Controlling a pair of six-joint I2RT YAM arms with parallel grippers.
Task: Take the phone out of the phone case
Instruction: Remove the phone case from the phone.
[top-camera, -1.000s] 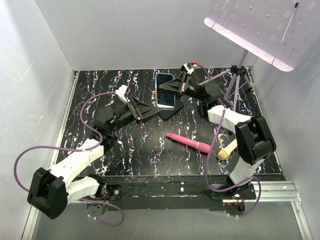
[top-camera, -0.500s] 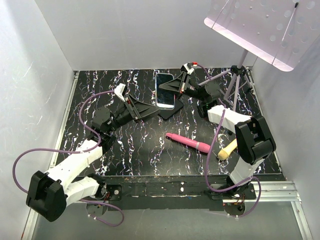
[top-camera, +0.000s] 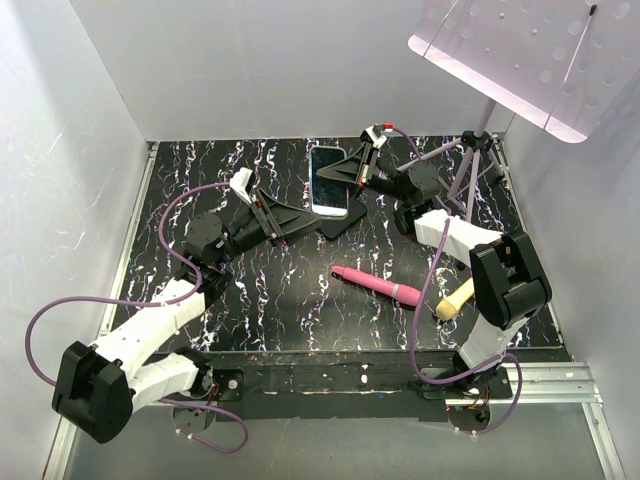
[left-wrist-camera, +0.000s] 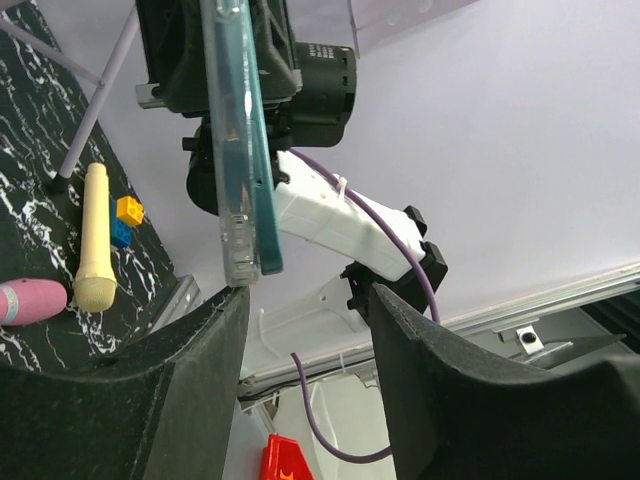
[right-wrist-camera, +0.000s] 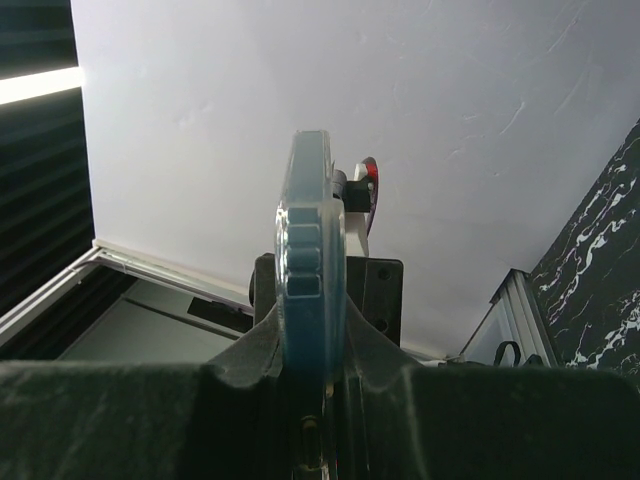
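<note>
- My right claw (top-camera: 354, 177) is clamped on the phone (top-camera: 329, 180). It holds the phone up off the table (top-camera: 250, 290) at the far middle, with the glossy screen turned toward the overhead camera.
- In my right wrist view, the phone's bluish edge sits pinched tight between my two fingers, so that grip looks firm.
- The phone case (left-wrist-camera: 228, 150) is still on. Seen edge-on from my left wrist, the clear shell lies flush against the teal-edged body, and I see no gap along the stretch that shows.
- My left claw (left-wrist-camera: 305, 300) stands apart and holds nothing. The near end of the cased phone hangs just above the gap between its fingers, touching neither.
- Done so far, as I judge it: the cased phone is lifted and steadied for a two-handed pull.
- Left to do: the whole separation, since no corner of the shell looks peeled.
- I think my left claw must catch the shell's lip at that near end and pry it away.
- One risk is that my right clamp squeezes shell and phone together and pins them.
</note>
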